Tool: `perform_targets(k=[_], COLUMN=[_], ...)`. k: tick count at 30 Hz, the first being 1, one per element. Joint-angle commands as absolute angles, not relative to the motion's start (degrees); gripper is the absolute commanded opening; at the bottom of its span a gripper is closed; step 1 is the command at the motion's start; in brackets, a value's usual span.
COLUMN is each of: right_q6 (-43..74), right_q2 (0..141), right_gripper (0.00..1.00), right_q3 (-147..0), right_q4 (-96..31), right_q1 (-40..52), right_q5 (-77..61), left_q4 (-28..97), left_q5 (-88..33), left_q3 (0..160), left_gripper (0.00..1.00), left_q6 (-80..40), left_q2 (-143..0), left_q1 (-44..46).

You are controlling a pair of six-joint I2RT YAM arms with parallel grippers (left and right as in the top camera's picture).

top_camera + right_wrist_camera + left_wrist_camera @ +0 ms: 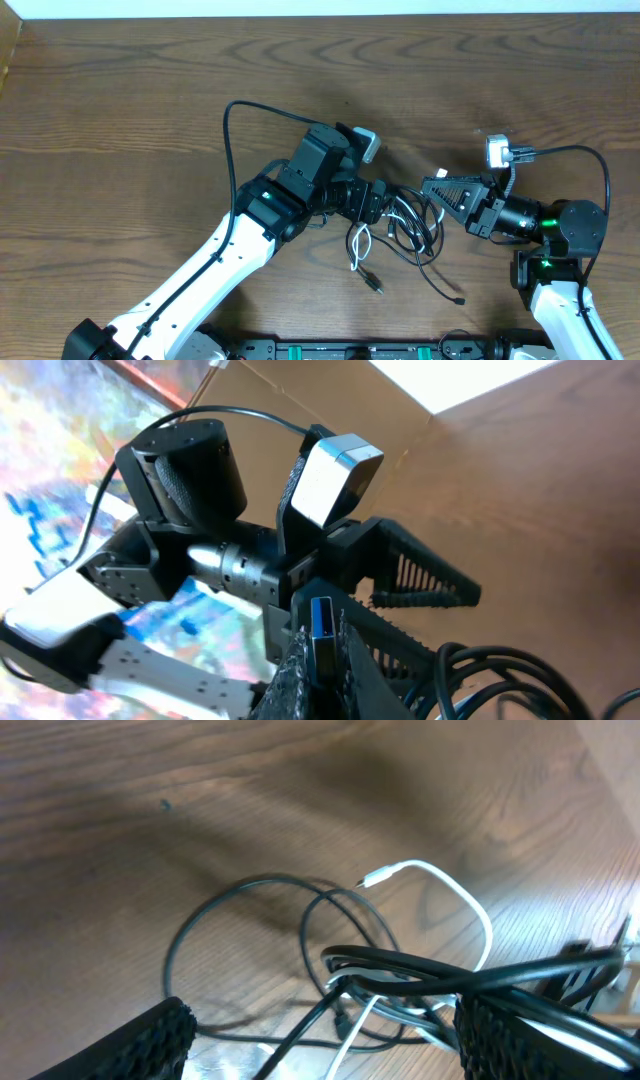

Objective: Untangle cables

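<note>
The cables (408, 230) hang in a tangle above the wooden table between my two grippers: several thin black cords and one white cord (360, 245). My left gripper (385, 205) is open at the tangle's left side. In the left wrist view its fingers (320, 1020) straddle the tangle, and a bundle of black cords (420, 965) runs across the right finger. The white cord (455, 895) loops up behind, plug end free. My right gripper (430, 188) is shut on a blue USB plug (322, 632) of one cable, held off the table, with black loops (490, 680) hanging beside it.
Two black plug ends trail towards the front edge (378, 285) (458, 298). Black loops (250, 950) hang in the air ahead of the left gripper. The two grippers are close, tip to tip; the left one (420, 575) fills the right wrist view.
</note>
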State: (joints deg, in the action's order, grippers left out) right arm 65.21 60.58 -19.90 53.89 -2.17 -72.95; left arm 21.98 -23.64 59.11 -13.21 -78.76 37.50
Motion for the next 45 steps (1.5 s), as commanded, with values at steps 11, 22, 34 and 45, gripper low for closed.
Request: perform_targets(k=[11,22,34,45], right_q6=[72.6,85.8,91.7,89.8], right_q2=[62.3,62.7,62.7,62.7], right_gripper=[0.01,0.01,0.02,0.09], right_q3=[-20.5,-20.5,-20.5,-20.5], right_q4=[54.7,62.3,68.2,68.2], right_q1=[-2.3,-2.2,-2.2,-2.2], right_q5=[-76.3,-81.3,-80.5,-78.1], left_q4=[31.4,22.9,19.7,20.3], left_q5=[-38.0,-40.5,-56.4,-59.8], left_q3=[59.4,59.4,59.4,59.4], left_gripper=[0.83,0.81,0.37,0.08], left_q6=[16.3,16.3,22.6,19.0], left_q2=[-79.0,-79.1,-83.5,-86.0], left_q1=[37.3,37.4,37.4,35.0])
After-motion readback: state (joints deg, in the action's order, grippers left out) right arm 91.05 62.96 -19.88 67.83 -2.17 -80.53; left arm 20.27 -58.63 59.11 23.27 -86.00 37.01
